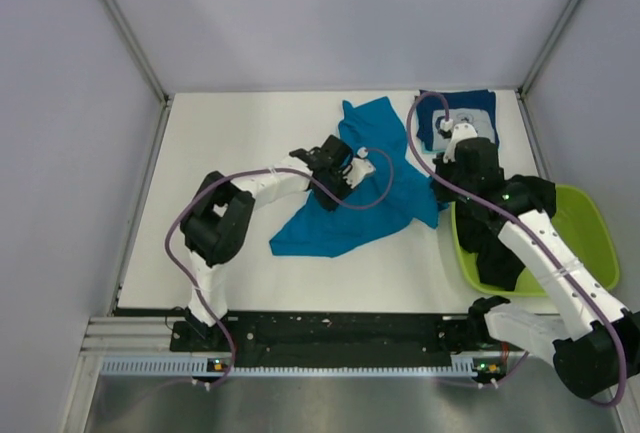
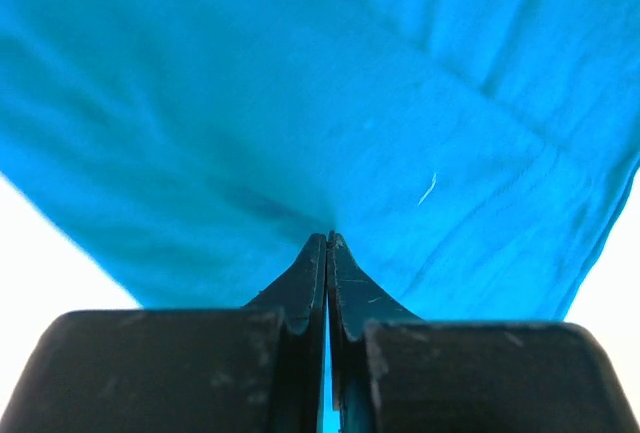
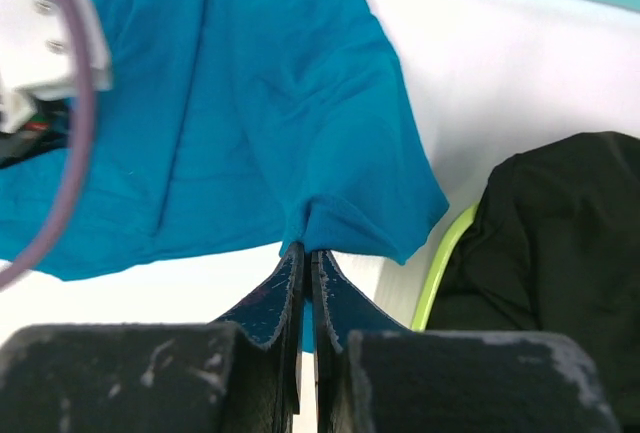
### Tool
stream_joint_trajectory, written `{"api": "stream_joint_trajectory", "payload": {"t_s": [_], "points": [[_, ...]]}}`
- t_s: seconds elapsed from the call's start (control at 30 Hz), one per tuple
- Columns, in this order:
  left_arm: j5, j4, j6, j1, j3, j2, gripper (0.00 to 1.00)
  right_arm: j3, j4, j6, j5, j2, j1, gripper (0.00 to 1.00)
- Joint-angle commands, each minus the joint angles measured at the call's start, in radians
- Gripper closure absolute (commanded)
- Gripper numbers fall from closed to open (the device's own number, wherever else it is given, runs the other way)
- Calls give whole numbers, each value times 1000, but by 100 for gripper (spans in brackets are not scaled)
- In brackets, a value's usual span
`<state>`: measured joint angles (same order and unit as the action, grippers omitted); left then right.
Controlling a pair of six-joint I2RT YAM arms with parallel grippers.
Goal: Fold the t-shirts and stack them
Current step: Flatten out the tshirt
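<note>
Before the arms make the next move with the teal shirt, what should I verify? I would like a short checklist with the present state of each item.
1. left pincer shut on the teal shirt: not ok, it is shut but empty.
2. right pincer shut on the same shirt's edge: ok.
3. Teal shirt lying flat: not ok, it is crumpled and creased.
4. navy shirt apart from the teal one: ok, bare table shows between them.
5. black shirt out of the basin: not ok, it lies inside.
6. purple cable of the left arm clear of the cloth: cannot tell; it loops over the teal shirt.
</note>
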<state>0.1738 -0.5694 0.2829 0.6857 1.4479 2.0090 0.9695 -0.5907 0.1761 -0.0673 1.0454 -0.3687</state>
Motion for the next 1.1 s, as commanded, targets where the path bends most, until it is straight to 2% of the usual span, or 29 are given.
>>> {"api": "stream_joint_trajectory", "payload": {"t_s": [0.0,0.2,0.27,0.33,0.37,0.43,0.5,0.53,0.57,0.7,0.8,0.9,1.07], "points": [[-25,-33,31,-80,-14,-235,100,78,16,-47,-14,-42,19,100],[-59,-35,79,-311,-23,-496,100,191,-8,-119,138,-128,19,100],[-50,-37,113,-357,-32,-567,100,242,-8,-127,202,-156,17,100],[-5,-49,183,-357,-78,-613,100,291,-6,-118,282,-159,19,100],[39,-66,188,-353,-96,-618,90,317,-1,-101,328,-148,17,100],[189,-108,229,-338,-148,-606,59,366,15,-54,444,-122,16,100],[254,-142,275,-283,-207,-589,34,412,44,-4,536,-96,17,100],[263,-144,306,-253,-237,-581,8,432,67,12,564,-87,16,100],[265,-136,330,-229,-273,-576,2,446,86,28,583,-82,14,100],[245,-81,387,-114,-391,-566,1,494,103,45,546,-50,14,100],[343,-57,429,-55,-481,-622,1,485,103,42,526,-35,16,100],[400,63,461,-5,-608,-717,1,463,100,37,494,-21,16,100],[207,274,518,81,-731,-667,2,459,100,33,491,-2,14,100]]}}
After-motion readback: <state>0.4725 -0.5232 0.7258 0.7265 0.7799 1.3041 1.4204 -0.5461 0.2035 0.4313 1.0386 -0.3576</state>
